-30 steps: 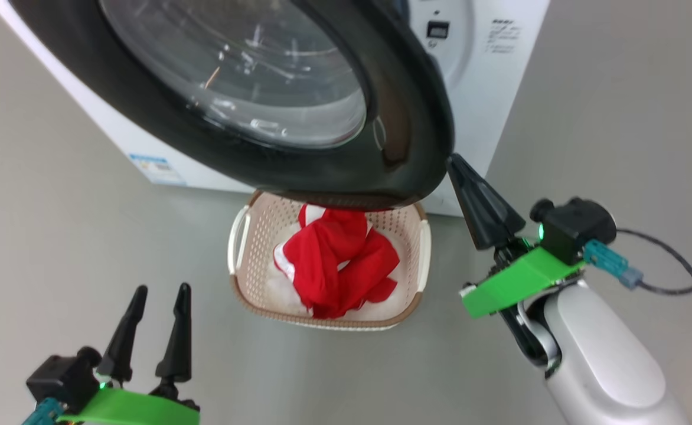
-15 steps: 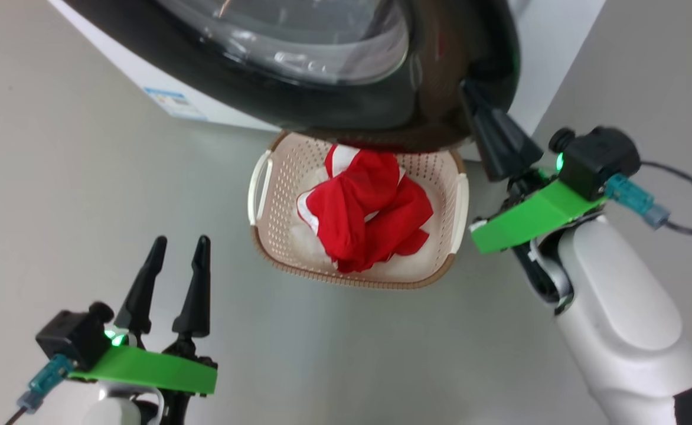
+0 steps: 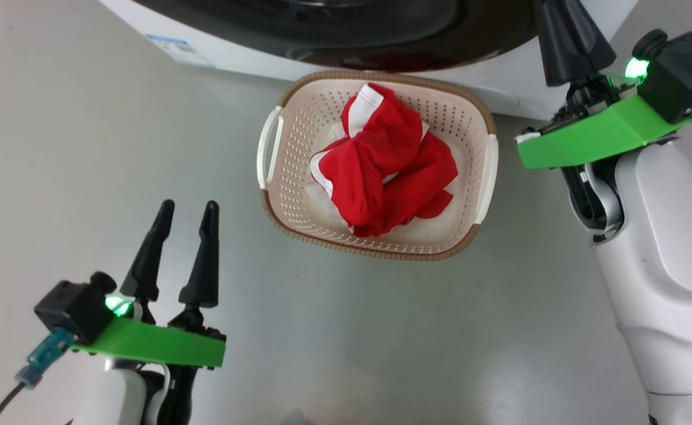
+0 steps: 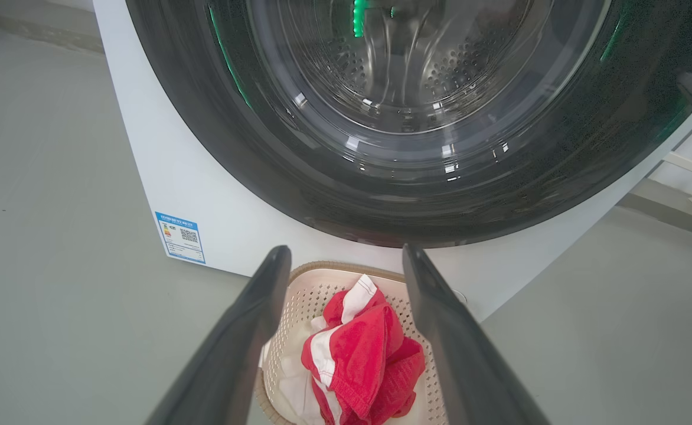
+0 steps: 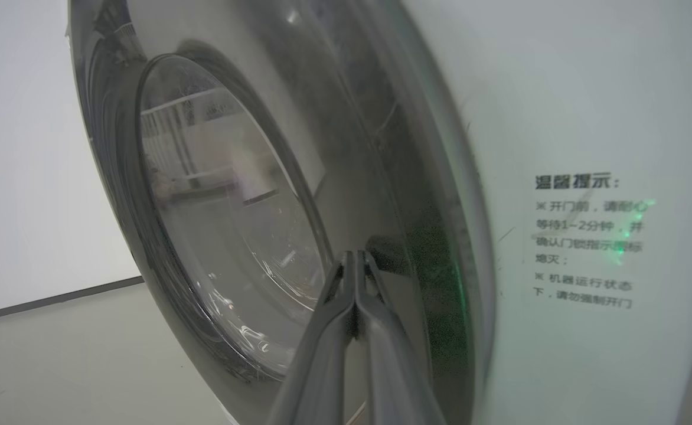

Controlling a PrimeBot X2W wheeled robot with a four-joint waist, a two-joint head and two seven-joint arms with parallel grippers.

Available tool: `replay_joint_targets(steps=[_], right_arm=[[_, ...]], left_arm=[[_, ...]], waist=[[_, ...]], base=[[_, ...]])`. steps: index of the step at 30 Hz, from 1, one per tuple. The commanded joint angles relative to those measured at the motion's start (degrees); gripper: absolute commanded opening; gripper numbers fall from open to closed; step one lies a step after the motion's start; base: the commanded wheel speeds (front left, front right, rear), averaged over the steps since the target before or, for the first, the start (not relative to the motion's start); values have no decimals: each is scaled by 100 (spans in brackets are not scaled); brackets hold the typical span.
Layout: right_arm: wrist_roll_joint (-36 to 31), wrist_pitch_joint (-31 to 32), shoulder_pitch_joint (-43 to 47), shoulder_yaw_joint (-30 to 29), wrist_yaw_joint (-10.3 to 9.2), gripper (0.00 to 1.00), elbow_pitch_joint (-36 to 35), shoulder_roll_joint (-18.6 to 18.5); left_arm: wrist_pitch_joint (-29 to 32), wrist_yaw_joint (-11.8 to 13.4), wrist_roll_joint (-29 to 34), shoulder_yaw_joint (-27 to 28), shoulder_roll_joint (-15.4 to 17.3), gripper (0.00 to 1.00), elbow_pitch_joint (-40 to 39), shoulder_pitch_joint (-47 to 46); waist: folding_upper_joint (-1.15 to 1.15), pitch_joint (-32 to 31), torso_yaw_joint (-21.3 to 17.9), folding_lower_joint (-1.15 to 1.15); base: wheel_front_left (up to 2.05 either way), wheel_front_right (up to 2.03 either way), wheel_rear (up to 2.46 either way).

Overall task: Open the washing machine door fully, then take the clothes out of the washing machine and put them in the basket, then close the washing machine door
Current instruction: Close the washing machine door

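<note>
The right wrist view is giving the close look that the head view is lacking. In it the right hand (image 5: pixel 355 257) is holding nothing, and its two fingers (image 5: pixel 325 354) are pressing together. Its tips are sitting right at the glossy black rim of the washing machine door (image 5: pixel 228 224); I cannot tell whether they are touching it. The door is lying close against the white front of the washing machine (image 5: pixel 558 106), beside a block of printed text (image 5: pixel 582 242).

The left wrist view is looking through the door glass at the perforated steel drum (image 4: pixel 393 65). It is also catching a small blue label (image 4: pixel 180 236) low on the machine's front.

From the head, the basket (image 3: pixel 375 251) is sitting on the grey floor (image 3: pixel 381 342) just in front of the machine, below the door's lower rim. The clothes (image 3: pixel 381 171) are lying heaped inside it. The left hand (image 3: pixel 188 206) is hovering at the lower left, well apart from the basket, with its fingers spread fully and empty. The right forearm (image 3: pixel 659 236) is standing near the basket's right handle (image 3: pixel 488 177).
</note>
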Motion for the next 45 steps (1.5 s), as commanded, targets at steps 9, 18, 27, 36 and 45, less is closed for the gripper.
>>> replay_joint_targets(steps=[9, 18, 27, 36, 45], right_arm=[[-123, -34, -367, -108, -27, 0, -199, 156], [-7, -34, 160, 375, -27, 0, -170, 188], [122, -34, 1163, 531, -27, 100, -268, 199], [207, -34, 2050, 417, -27, 100, -425, 202], [342, -34, 2875, 150, -27, 100, -553, 203]], left_arm=[[-69, -31, -106, 150, 180, 100, -83, -186], [-69, -31, -50, 205, 259, 100, 9, -20], [-69, -31, 79, 395, 355, 100, 86, 292], [-69, -31, 255, 538, 467, 100, 160, 632], [-69, -31, 341, 526, 559, 100, 114, 922]], waist=[[0, 201, 39, 0], [0, -192, -145, 0], [0, -738, -449, 0], [0, -1227, -833, 0], [0, -1681, -1241, 0]], base=[[0, 0, 0], [0, 0, 0], [0, 0, 0], [0, 0, 0], [0, 0, 0]])
